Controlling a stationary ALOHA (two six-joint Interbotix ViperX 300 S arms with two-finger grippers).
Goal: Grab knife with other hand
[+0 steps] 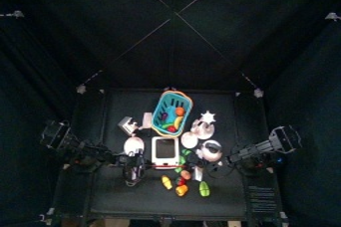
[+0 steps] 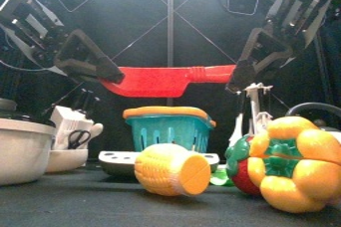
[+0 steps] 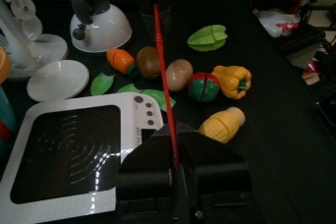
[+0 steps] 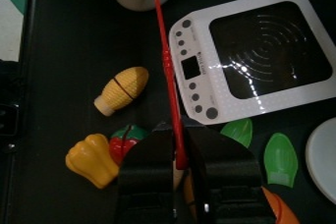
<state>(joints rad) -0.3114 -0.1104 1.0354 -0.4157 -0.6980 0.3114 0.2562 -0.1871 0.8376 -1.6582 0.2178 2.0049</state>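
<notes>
A red toy knife (image 2: 167, 77) hangs level above the table, held at both ends. My left gripper (image 2: 114, 80) is shut on its broad blade end. My right gripper (image 2: 237, 75) is shut on its narrower handle end. In the left wrist view the knife (image 3: 160, 71) shows edge-on as a thin red line running out from between the closed jaws of my left gripper (image 3: 175, 174). The right wrist view shows the same thin red line of the knife (image 4: 160, 51) running out from my right gripper (image 4: 180, 169).
Below the knife stand a teal basket (image 2: 170, 129), a yellow cut fruit (image 2: 173, 169), a yellow pepper (image 2: 300, 166) and a white bowl (image 2: 20, 149). A white induction cooktop (image 3: 79, 149) lies under the arms, with a kettle (image 3: 98, 22) and several toy vegetables around it.
</notes>
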